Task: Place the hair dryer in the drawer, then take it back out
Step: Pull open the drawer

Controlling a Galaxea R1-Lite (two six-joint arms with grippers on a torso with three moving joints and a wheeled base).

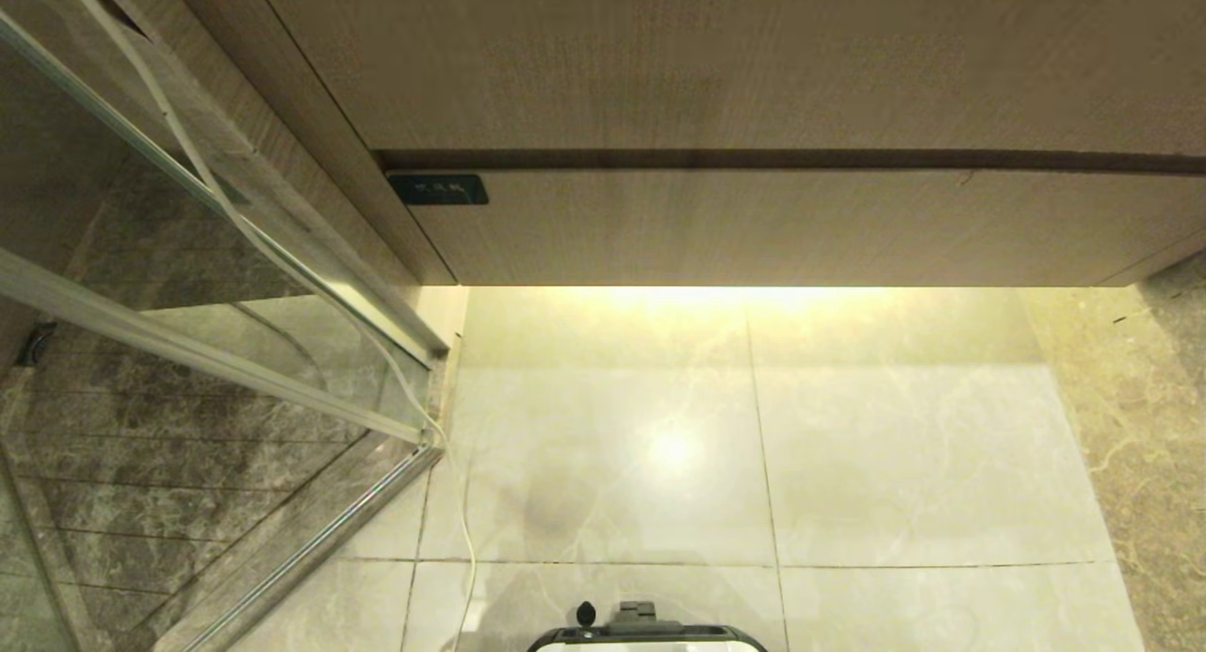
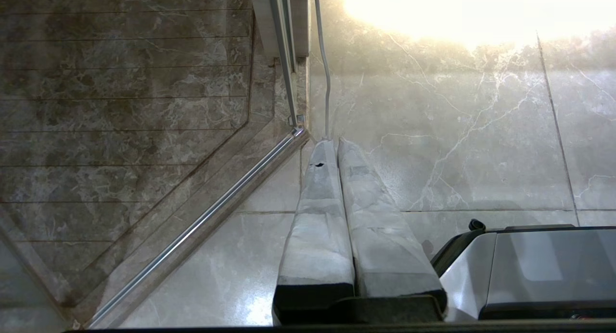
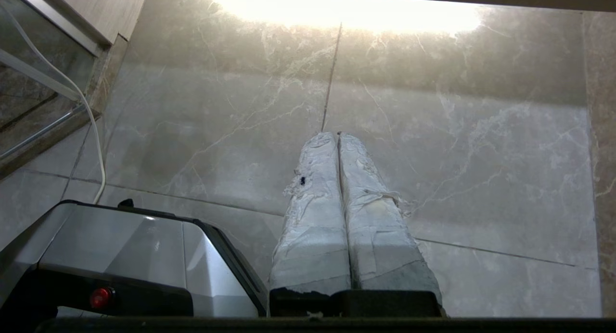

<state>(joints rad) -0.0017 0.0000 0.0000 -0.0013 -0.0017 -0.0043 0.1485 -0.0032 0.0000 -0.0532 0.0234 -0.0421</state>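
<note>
Marble-look floor tiles (image 1: 895, 464), pale and glossy, fill the lower middle of the head view, lit by a warm strip of light under the wood-grain cabinet. Above that glow runs the drawer (image 1: 801, 228), a wide, flat, handleless front in light-brown wood grain; it is pushed in flush, with a dark seam along its top edge and a taller plain panel (image 1: 707, 58) above it. A small dark rectangular label (image 1: 438, 189) sits at the drawer front's upper left corner. On the robot's left stands a glass shower screen (image 1: 188, 285) in a metal frame, with darker brown marble tiles behind it. A thin white cable (image 1: 283, 256) trails down along the screen and onto the floor toward the robot's base (image 1: 650, 638), whose dark front edge shows at the bottom of the head view.

No hair dryer appears in any view, so I cannot tell where it is.

Both arms hang low beside the base, outside the head view. The left gripper (image 2: 332, 140) points at the floor near the corner of the shower frame, its two taped fingers (image 2: 317, 212) pressed together and empty. The right gripper (image 3: 338, 134) points at the open floor tiles, its taped fingers (image 3: 315, 212) likewise closed against each other with nothing between them.
</note>
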